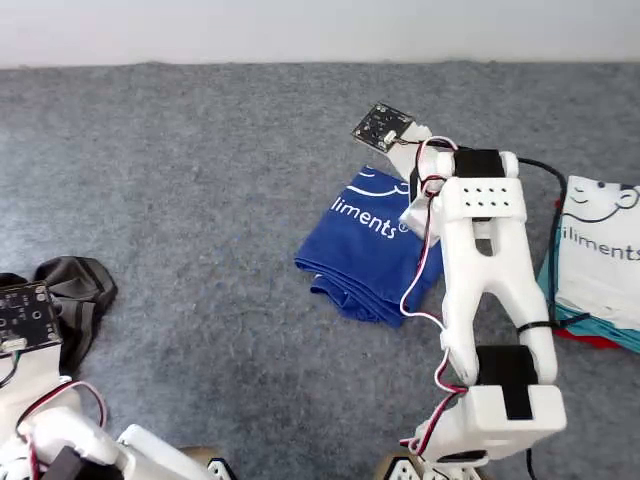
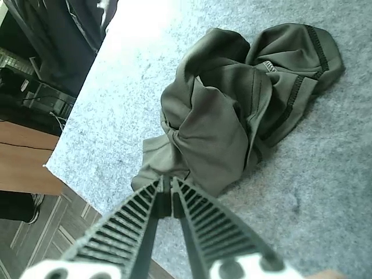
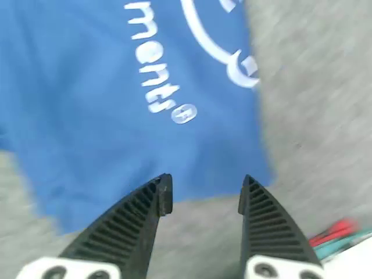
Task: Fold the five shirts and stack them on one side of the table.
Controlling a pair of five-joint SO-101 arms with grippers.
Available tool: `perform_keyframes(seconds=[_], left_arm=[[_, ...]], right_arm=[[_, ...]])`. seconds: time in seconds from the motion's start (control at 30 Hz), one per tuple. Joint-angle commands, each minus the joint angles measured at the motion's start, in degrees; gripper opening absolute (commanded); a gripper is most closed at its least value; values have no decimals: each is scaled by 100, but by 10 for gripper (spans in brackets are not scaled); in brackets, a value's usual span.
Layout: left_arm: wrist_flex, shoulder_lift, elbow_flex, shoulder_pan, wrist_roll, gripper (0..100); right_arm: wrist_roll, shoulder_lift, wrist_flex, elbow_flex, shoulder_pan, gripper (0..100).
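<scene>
Right jaws stand open and empty over the edge of the folded blue shirt [image 1: 360, 250], mid-surface. Left jaws are closed, tips by the crumpled dark shirt [image 2: 232, 110] at the left.

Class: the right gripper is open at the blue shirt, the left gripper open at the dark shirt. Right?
Not quite: the left gripper is shut, as the left wrist view shows. It is at the dark shirt, and the right gripper is open at the blue shirt.

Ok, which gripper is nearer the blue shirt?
Right. The right gripper sits open at the edge of the blue shirt; the left gripper is shut beside the dark crumpled shirt, far off.
</scene>
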State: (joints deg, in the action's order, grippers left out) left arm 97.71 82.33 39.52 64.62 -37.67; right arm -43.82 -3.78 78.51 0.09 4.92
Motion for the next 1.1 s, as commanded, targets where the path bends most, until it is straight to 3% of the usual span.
perform_keyframes(seconds=[0.0, 0.1, 0.2, 0.6, 0.73, 0.97, 1.07], left_arm=[[-62, 18, -163, 53, -44, 18], [-62, 18, -198, 53, -44, 18], [-62, 18, -198, 53, -53, 18], [-62, 18, -171, 53, -53, 18], [-62, 18, -171, 53, -62, 17], [-62, 18, -189, 53, -62, 17], [-62, 18, -171, 53, -62, 17]], right_arm=[[554, 286, 884, -35, 268, 120], [598, 127, 1297, -35, 391, 1], [615, -242, 1613, -26, 347, 39], [1055, -2000, 2097, -53, -75, 9], [1046, -1596, 2422, -70, -66, 9], [1099, -40, 2132, -123, 145, 9], [1644, 242, 1648, -202, 312, 13]])
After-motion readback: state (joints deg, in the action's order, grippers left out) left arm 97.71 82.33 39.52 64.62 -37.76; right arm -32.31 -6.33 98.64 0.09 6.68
